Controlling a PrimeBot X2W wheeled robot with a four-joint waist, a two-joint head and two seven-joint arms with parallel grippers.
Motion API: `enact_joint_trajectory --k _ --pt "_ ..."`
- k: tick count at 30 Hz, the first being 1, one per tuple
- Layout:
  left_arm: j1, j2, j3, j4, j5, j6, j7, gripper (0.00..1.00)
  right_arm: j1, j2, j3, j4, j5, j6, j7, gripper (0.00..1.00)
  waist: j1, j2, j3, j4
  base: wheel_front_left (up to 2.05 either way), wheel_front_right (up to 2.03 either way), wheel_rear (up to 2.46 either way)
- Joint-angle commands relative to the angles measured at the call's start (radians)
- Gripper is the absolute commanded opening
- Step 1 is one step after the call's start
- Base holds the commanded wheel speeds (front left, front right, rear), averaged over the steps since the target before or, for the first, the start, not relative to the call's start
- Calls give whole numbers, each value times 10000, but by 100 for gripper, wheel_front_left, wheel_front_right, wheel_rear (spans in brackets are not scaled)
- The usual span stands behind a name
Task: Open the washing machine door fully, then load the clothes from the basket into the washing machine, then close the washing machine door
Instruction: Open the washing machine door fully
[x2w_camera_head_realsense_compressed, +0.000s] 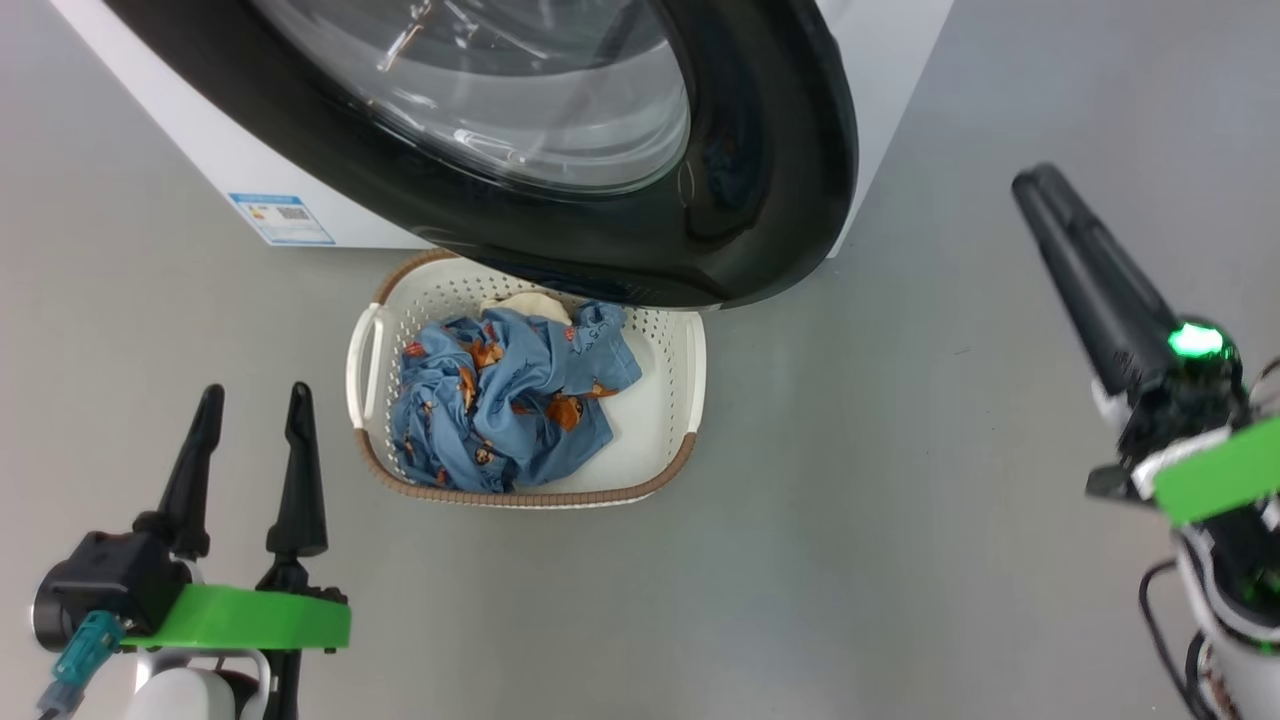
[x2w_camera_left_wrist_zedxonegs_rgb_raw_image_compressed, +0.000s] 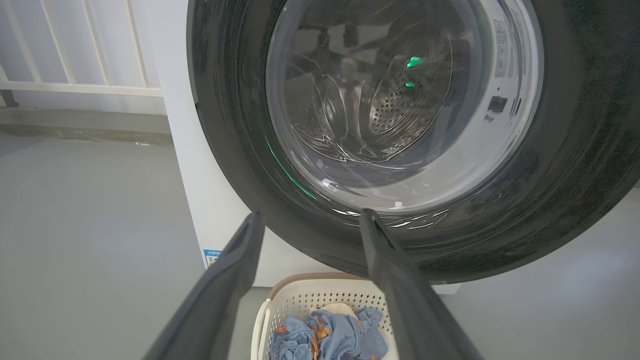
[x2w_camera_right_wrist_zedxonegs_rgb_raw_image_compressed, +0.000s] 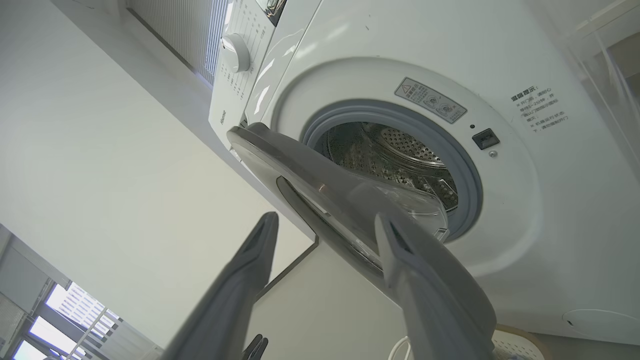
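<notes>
**Laundry station: door ajar, basket loaded, both claws empty**

**Surroundings and obstructions.** The washing machine (x2w_camera_head_realsense_compressed: 225, 155) stands on a smooth grey floor (x2w_camera_head_realsense_compressed: 900, 500), with a blue sticker (x2w_camera_head_realsense_compressed: 280, 218) low on its front. The washing machine door (x2w_camera_head_realsense_compressed: 770, 200) is swung partly out. In the head view its lower edge overhangs the far end of the basket (x2w_camera_head_realsense_compressed: 692, 380). In the right wrist view it stands across the left part of the drum opening. A white railing (x2w_camera_left_wrist_zedxonegs_rgb_raw_image_compressed: 75, 50) runs behind the machine on one side.

**Containers and contents.** The basket sits on the floor directly before the machine, under the door. The clothes (x2w_camera_head_realsense_compressed: 510, 400) lie crumpled inside, heaped toward its left side, with a cream cloth (x2w_camera_head_realsense_compressed: 525, 303) at the far end. The drum (x2w_camera_right_wrist_zedxonegs_rgb_raw_image_compressed: 400, 155) shows no laundry in its visible part.

**Materials and shapes.**
- Door: glossy black ring around a clear, bulging glass bowl.
- Drum: perforated steel, ringed by a grey-blue rubber gasket (x2w_camera_right_wrist_zedxonegs_rgb_raw_image_compressed: 470, 175).
- Front panel: white, with a round dial (x2w_camera_right_wrist_zedxonegs_rgb_raw_image_compressed: 235, 52), a warning label (x2w_camera_right_wrist_zedxonegs_rgb_raw_image_compressed: 430, 100) and a dark latch socket (x2w_camera_right_wrist_zedxonegs_rgb_raw_image_compressed: 485, 138).
- Basket: cream perforated plastic, a rounded rectangle with a brown woven-look rim.
- Clothes: light-blue fabric printed with orange-brown figures.

**Claws.**
- Left gripper (x2w_camera_head_realsense_compressed: 255, 392): fingers spread apart, holding nothing, just left of the basket.
- Right gripper (x2w_camera_right_wrist_zedxonegs_rgb_raw_image_compressed: 327, 220): fingers spread apart, holding nothing, raised well to the right of the basket.
</notes>
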Motion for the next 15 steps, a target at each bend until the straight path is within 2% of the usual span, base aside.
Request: enact_joint_trajectory --k 1,5,9,13,15 --pt "101 230 342 -285 44 -33 -80 100 289 -197 274 -378 -237 31 -322 100 0 0 -27 -28 0 0 0" --pt "157 243 327 -318 50 -33 -80 100 810 -779 1087 -490 -1208 31 -2087 100 0 0 -97 -68 0 0 0" --pt "224 246 301 -339 55 -33 -80 100 1150 -1318 1803 -99 -2185 31 -3839 100 0 0 -199 -75 0 0 0" --pt "312 234 308 -385 67 -33 -80 100 1415 -1336 1844 502 -3148 31 -4230 100 0 0 -297 -56 0 0 0" --pt "344 223 325 -424 72 -33 -80 100 1510 -961 1349 615 -3723 31 -4244 100 0 0 -311 -43 0 0 0"
